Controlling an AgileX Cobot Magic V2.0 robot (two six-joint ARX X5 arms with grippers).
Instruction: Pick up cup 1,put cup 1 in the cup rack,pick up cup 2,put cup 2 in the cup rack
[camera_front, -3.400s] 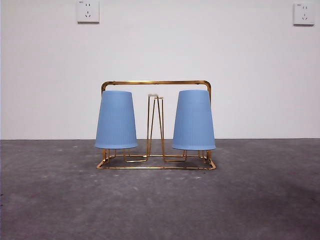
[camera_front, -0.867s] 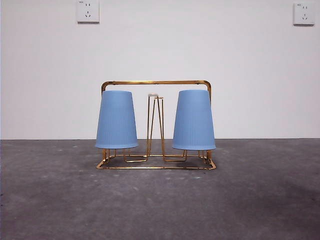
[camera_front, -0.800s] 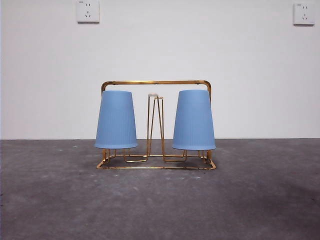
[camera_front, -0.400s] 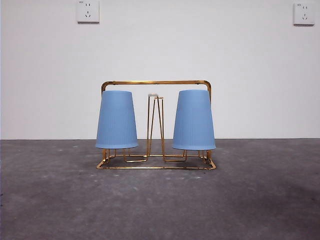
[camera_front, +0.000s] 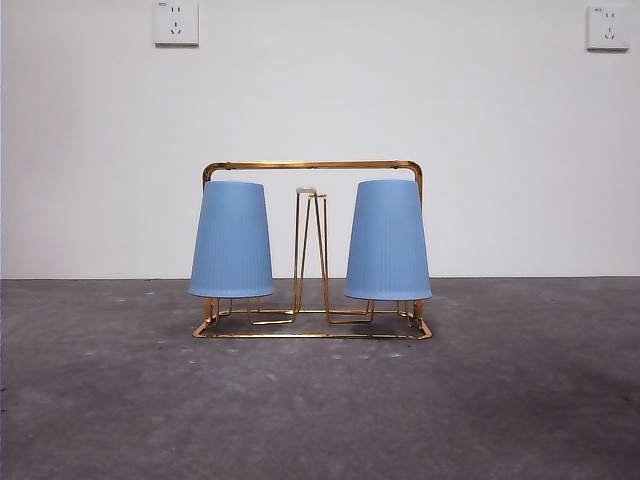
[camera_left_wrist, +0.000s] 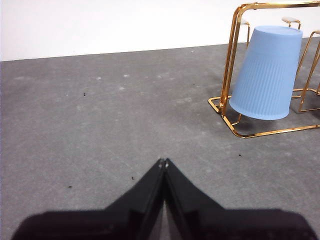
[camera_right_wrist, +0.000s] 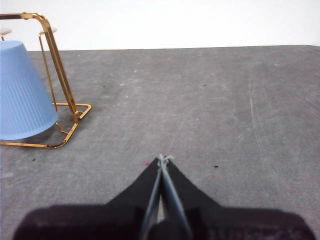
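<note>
Grey bench (camera_front: 320, 410) carries the gold cup rack (camera_front: 312, 166), and both blue cups, one (camera_front: 232, 240) and the other (camera_front: 388, 240), hang mouth-down on its prongs, likely to drain. Left hand (camera_left_wrist: 163, 161) and right hand (camera_right_wrist: 163, 159) wait well apart from it, pinched closed, holding nothing.

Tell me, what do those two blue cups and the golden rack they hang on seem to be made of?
The left blue cup and the right blue cup look like matte plastic: flat, even colour, fine vertical ribs, no glare. The cup rack looks like thin metal wire with a shiny gold finish, since it glints along the top bar; its prong tips look white, perhaps rubber or plastic caps.
</note>
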